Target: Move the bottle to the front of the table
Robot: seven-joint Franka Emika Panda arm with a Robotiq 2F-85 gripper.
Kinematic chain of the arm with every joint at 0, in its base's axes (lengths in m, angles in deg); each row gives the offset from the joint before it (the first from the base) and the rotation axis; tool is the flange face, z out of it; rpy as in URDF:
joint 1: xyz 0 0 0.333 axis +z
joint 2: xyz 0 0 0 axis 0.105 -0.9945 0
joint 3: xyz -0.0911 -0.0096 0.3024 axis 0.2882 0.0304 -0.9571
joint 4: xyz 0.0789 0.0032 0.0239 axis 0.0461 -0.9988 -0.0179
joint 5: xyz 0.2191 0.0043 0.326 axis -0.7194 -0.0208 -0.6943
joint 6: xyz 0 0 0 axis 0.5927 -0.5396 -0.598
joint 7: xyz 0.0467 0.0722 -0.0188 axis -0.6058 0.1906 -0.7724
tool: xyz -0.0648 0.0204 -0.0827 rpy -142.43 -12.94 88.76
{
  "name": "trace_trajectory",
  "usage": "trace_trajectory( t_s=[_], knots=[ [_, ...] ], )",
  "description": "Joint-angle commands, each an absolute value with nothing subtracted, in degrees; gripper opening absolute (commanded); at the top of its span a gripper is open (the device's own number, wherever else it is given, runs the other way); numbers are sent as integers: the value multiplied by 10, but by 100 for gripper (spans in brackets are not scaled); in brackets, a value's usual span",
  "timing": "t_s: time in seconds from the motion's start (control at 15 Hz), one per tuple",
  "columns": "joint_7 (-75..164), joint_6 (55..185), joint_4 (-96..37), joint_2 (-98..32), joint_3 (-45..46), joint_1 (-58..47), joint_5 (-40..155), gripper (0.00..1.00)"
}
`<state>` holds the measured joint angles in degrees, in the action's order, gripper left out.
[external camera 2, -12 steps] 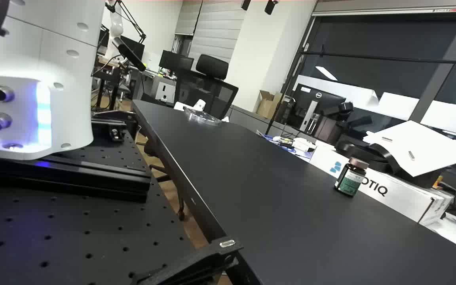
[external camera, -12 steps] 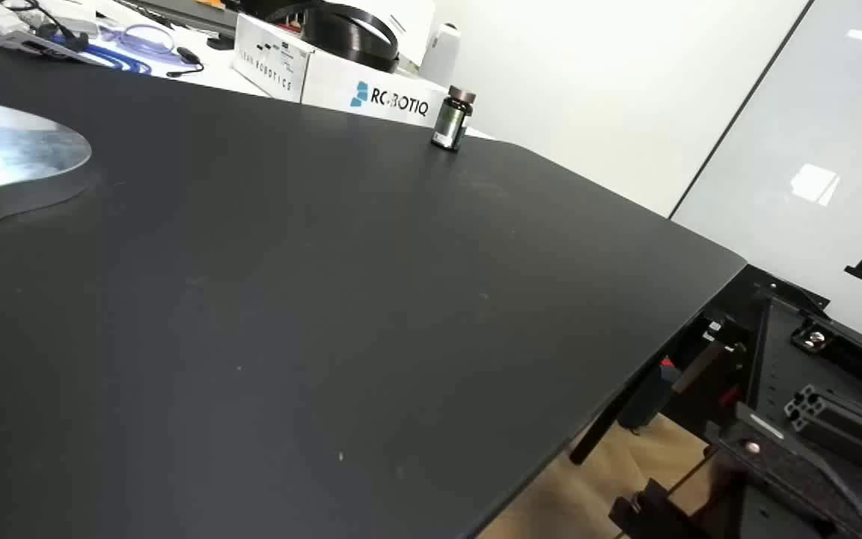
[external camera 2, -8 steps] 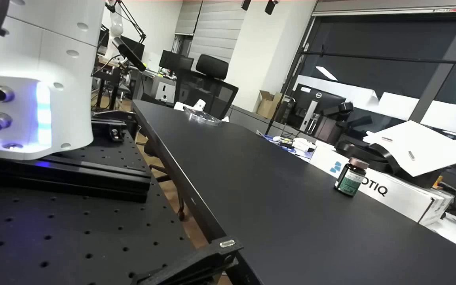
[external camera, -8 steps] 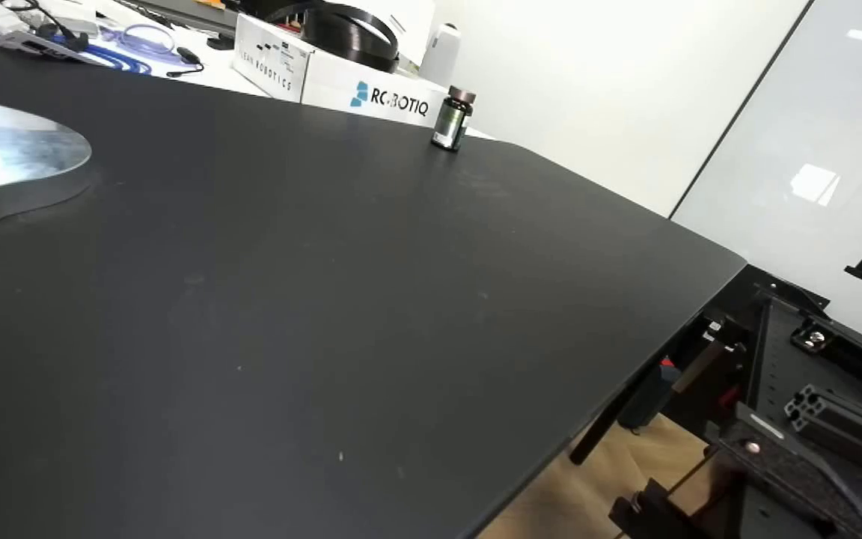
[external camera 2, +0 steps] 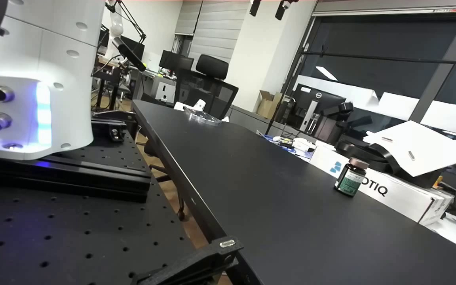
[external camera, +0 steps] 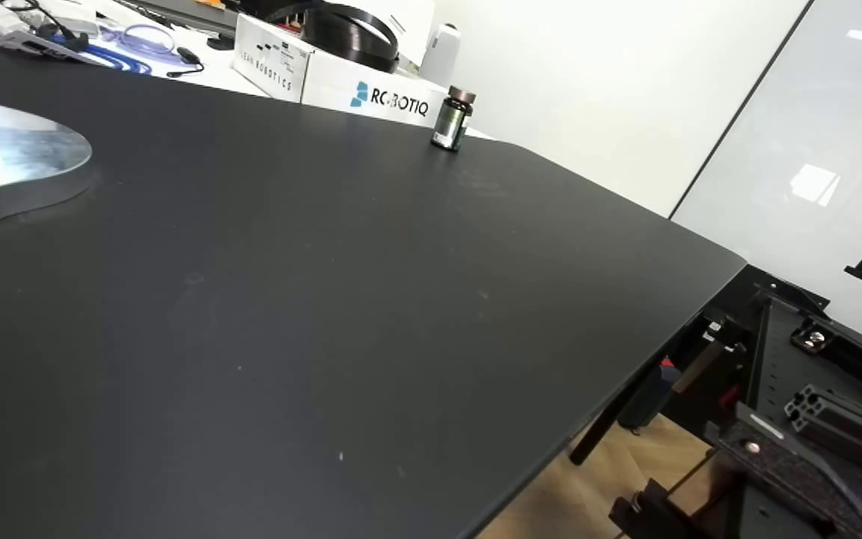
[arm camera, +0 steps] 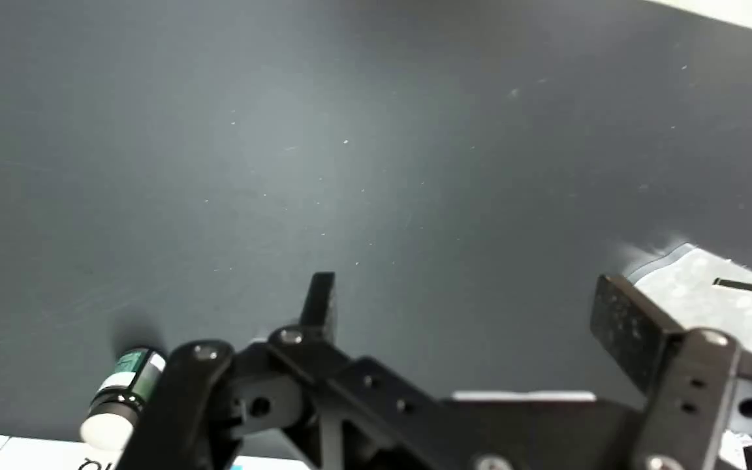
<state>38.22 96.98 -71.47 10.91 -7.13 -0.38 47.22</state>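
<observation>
The bottle, small and dark with a brown-pink cap and a green and white label, stands upright near the table edge by a white box, in both exterior views. In the wrist view the bottle is at lower left, outside my fingers, with a pale cap top. The table is matte black in all views. My gripper is open, with nothing between its fingers, above the tabletop. Its dark fingertips just show at the top edge of an exterior view, high over the table.
A white box with blue and black lettering stands behind the bottle. A shiny curved metal sheet lies on the table. The white robot base stands on a black perforated plate beside the table.
My fingertips have moved slightly right and down at the top of an exterior view. The bottle has not moved.
</observation>
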Motion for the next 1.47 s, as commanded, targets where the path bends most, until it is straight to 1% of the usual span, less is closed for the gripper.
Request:
trace_trajectory(
  t_s=[0.0, 0.27, 0.4, 0.53, 0.6, 1.13, 1.4],
  knots=[
    [361, 1027, -670, 23, -38, -50, 527, 100],
    [374, 1106, -597, -83, -1, -101, 576, 100],
    [373, 1107, -562, -116, 13, -113, 572, 100],
    [392, 1083, -551, -120, 15, -118, 576, 100],
    [366, 1113, -583, -109, 18, -116, 567, 100],
    [371, 1097, -565, -119, 18, -118, 568, 100],
    [375, 1098, -444, -223, 32, -130, 573, 100]
  ],
)
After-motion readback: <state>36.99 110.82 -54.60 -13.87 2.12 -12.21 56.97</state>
